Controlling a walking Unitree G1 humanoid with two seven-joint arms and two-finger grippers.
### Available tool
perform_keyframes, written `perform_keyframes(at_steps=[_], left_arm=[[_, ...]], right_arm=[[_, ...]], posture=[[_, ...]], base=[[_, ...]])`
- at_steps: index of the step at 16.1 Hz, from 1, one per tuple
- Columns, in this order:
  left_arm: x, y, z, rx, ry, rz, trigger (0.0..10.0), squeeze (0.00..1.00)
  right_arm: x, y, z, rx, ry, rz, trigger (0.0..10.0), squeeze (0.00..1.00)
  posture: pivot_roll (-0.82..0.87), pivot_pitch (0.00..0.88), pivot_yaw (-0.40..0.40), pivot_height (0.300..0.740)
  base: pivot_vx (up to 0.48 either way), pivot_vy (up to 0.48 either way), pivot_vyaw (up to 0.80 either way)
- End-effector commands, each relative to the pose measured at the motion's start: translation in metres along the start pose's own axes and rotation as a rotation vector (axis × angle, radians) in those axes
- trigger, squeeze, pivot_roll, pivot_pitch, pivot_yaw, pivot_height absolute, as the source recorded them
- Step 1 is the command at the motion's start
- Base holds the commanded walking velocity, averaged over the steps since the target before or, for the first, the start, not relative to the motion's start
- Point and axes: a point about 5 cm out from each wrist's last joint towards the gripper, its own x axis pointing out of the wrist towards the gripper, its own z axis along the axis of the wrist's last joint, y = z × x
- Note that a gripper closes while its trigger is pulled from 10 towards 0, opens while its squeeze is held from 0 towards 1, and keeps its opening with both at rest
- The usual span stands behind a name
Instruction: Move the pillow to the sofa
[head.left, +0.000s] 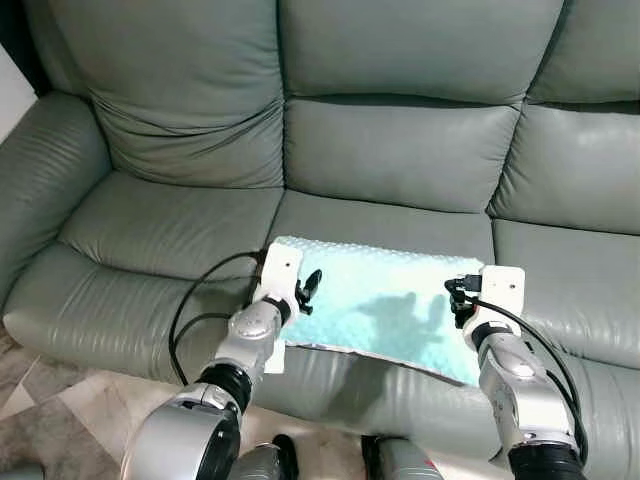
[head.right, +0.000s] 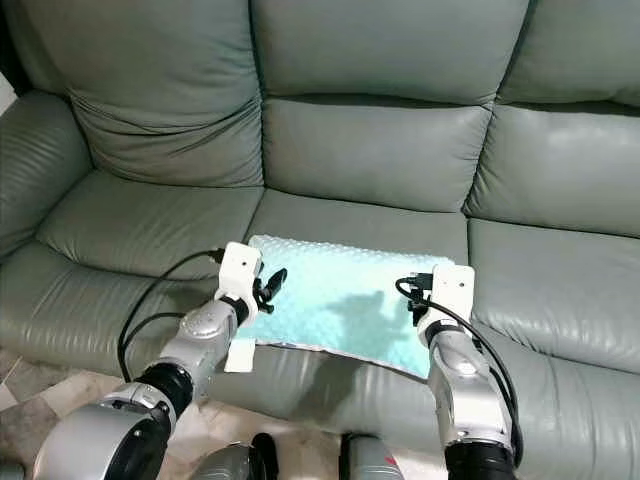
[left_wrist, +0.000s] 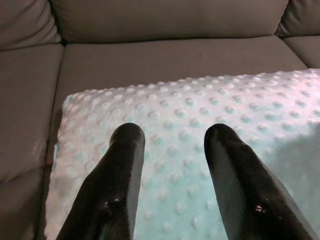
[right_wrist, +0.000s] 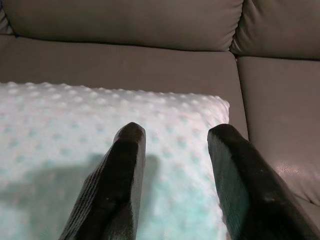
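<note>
A pale mint pillow (head.left: 375, 300) with a dotted surface lies flat on the middle seat of the grey-green leather sofa (head.left: 400, 150), and its near edge reaches the seat's front. My left gripper (head.left: 308, 287) hovers over the pillow's left end, open; its two black fingers (left_wrist: 125, 150) are spread above the dotted cover. Over the pillow's right end my right gripper (head.left: 458, 300) is likewise open, its fingers (right_wrist: 227, 145) apart near the right corner. Neither gripper has anything clamped between its fingers.
The sofa's left seat (head.left: 160, 230) and right seat (head.left: 570, 280) flank the pillow, with back cushions behind. A rounded armrest (head.left: 40, 170) rises at the far left. Beige tiled floor (head.left: 60, 400) shows below the sofa front at bottom left.
</note>
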Motion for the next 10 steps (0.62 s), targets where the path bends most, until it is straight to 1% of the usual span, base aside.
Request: perform_keyframes(at_steps=[1,3,4,6,7,8,10], left_arm=[[-0.006,0.003,-0.016,-0.007,0.061,0.013,10.0,1.0],[-0.006,0.004,-0.017,-0.004,0.065,0.008,10.0,1.0],[-0.007,0.007,-0.017,0.033,0.065,0.005,10.0,1.0],[-0.012,0.023,-0.02,0.081,0.091,0.065,10.0,1.0],[-0.016,0.034,-0.024,0.104,0.117,0.11,10.0,1.0],[-0.021,0.046,-0.028,0.132,0.144,0.16,10.0,1.0],[-0.024,0.051,-0.032,0.147,0.167,0.172,10.0,1.0]], right_arm=[[-0.004,0.007,-0.007,0.0,0.014,0.026,10.0,1.0],[-0.005,0.019,-0.002,-0.024,-0.012,0.056,10.0,1.0],[-0.006,0.025,-0.001,-0.029,-0.018,0.074,10.0,1.0],[-0.008,0.03,0.0,-0.008,-0.019,0.09,10.0,1.0],[-0.008,0.031,-0.001,-0.014,-0.016,0.093,10.0,1.0],[-0.009,0.03,-0.006,0.006,-0.003,0.093,10.0,1.0],[-0.011,0.03,-0.005,0.08,-0.01,0.114,10.0,1.0]], posture=[[-0.09,0.289,0.1,0.74],[-0.09,0.292,0.1,0.74],[-0.09,0.293,0.101,0.74],[-0.08,0.294,0.104,0.74],[-0.08,0.295,0.103,0.74],[-0.08,0.296,0.104,0.74],[-0.08,0.302,0.105,0.74]], base=[[0.0,0.0,0.0],[0.0,0.0,0.0],[0.0,0.0,0.0],[0.0,0.0,0.0],[0.0,0.0,0.0],[0.0,0.0,0.0],[0.0,0.0,0.0]])
